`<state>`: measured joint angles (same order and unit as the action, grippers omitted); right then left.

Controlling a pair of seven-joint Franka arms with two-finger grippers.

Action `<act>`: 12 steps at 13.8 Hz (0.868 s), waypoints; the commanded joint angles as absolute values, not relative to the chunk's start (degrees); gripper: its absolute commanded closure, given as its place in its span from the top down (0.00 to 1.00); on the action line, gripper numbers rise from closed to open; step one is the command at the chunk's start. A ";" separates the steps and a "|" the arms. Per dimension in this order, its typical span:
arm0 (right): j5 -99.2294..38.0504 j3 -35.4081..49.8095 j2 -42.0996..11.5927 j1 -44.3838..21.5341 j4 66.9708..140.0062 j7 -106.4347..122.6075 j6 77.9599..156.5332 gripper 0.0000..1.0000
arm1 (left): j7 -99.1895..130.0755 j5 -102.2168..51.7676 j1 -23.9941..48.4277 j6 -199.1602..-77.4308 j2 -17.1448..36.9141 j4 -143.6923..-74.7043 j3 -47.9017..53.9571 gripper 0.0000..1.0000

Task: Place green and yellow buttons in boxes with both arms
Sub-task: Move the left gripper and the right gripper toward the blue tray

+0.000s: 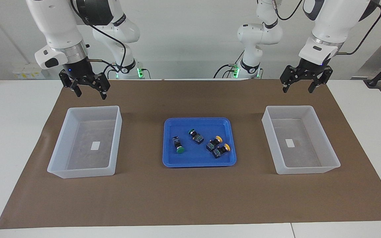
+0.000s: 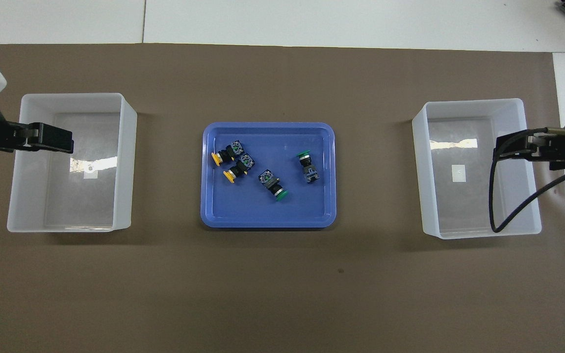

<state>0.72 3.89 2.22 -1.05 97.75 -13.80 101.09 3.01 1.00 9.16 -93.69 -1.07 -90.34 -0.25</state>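
Four buttons lie on their sides in the blue tray at the middle of the mat. The two with green caps are toward the right arm's end. The two with yellow caps lie close together toward the left arm's end. The overhead view shows the same green and yellow buttons. One translucent box stands at the right arm's end, the other at the left arm's end. My right gripper and my left gripper hang open and empty, each raised over its own box.
A brown mat covers the white table. Each box holds only a small white sticker. The blue tray sits midway between the boxes, with bare mat on all sides of it.
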 commanded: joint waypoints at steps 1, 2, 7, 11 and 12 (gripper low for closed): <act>0.53 4.13 0.80 -3.16 98.88 -15.99 104.41 1.00 | 2.46 2.29 10.98 -94.39 -2.11 -92.02 -0.62 1.00; 0.53 4.13 0.18 -4.03 98.88 -16.17 105.11 1.00 | 2.46 2.37 11.42 -94.57 -2.11 -92.02 -0.62 1.00; 0.62 4.13 -4.73 -8.51 98.88 -16.17 110.73 1.00 | 3.25 2.20 14.14 -99.31 -4.74 -99.21 -0.44 1.00; 0.62 4.13 -9.57 -11.69 98.96 -16.17 117.50 1.00 | 10.62 1.41 17.30 -101.94 -4.31 -102.03 -0.44 1.00; 0.62 4.13 -10.97 -12.99 98.96 -16.08 119.42 1.00 | 12.29 1.41 18.01 -103.43 -3.87 -103.35 -0.35 1.00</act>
